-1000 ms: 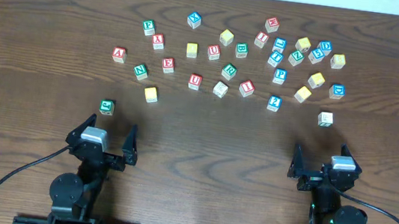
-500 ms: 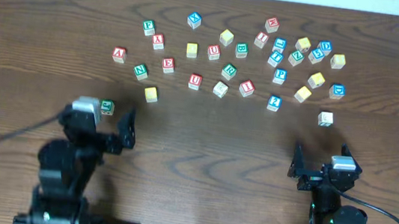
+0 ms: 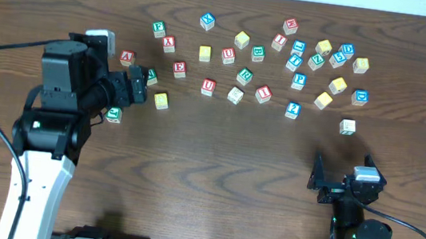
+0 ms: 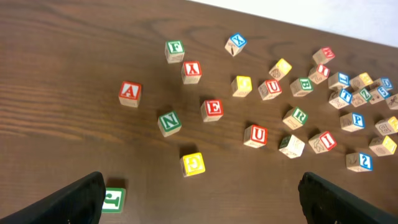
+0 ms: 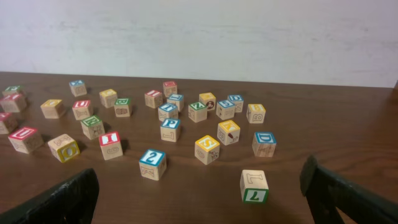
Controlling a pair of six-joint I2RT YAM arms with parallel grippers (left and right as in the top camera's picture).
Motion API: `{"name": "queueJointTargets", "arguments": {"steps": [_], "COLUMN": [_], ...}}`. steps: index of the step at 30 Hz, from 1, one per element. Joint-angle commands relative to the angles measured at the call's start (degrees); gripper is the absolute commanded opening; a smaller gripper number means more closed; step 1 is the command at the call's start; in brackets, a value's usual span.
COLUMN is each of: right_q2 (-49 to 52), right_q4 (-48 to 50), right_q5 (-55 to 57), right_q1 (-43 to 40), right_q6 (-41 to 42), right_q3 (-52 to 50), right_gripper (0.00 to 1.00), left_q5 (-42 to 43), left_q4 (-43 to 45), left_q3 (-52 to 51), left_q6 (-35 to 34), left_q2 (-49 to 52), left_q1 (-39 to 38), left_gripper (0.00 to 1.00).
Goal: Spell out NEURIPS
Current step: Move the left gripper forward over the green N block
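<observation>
Right, a dark wood-grain bench (image 3: 214, 176) with a pale wall (image 5: 199, 31) behind its far edge, and lettered cubes strewn across the far half. A second ago the left arm (image 3: 57, 110) sat folded at the near edge; now it has swung out and forward over the left end of the scatter. No cube has shifted, and the right arm (image 3: 361, 233) has not budged. The left pincer (image 3: 132, 92) hangs above the bench, spread wide and holding nothing. From overhead one finger sits near the green N (image 4: 169, 122) and the other near the red A. Its wrist view looks out over the yellow G (image 4: 193, 163). The task letters lie loose and unordered: red E (image 4: 212, 109) just right of the N, then red U (image 4: 255, 135), green R (image 4: 295, 116), red I (image 4: 322, 141) and blue P (image 4: 352, 121) trailing off to the right, and the yellow-topped S (image 5: 207, 149) in the right-hand cluster. The right pincer (image 3: 341, 178) stays raised at the near edge, also wide and empty.
</observation>
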Motion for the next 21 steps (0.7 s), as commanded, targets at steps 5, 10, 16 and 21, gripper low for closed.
{"name": "queueJointTargets", "arguments": {"steps": [5, 10, 16, 21], "right_q2": [-0.2, -0.2, -0.2, -0.2], "right_q4": [-0.3, -0.3, -0.3, -0.3], "right_q5": [0.0, 0.0, 0.0, 0.0], "right_q1": [-0.5, -0.5, -0.5, -0.5], "right_q6": [0.8, 0.8, 0.8, 0.8], "right_q3": [-0.1, -0.1, -0.1, -0.1], "right_gripper": [0.99, 0.99, 0.99, 0.99], "left_q5": [0.8, 0.7, 0.7, 0.7], "left_q4": [-1.4, -1.3, -0.9, -2.4], "left_q3": [1.5, 1.5, 1.5, 3.1], "left_q6": [-1.5, -1.3, -1.4, -1.4], "left_q2": [1.0, 1.0, 1.0, 2.1], "left_q1": [0.1, 0.2, 0.2, 0.2], "left_gripper": [0.98, 0.98, 0.98, 0.98]}}
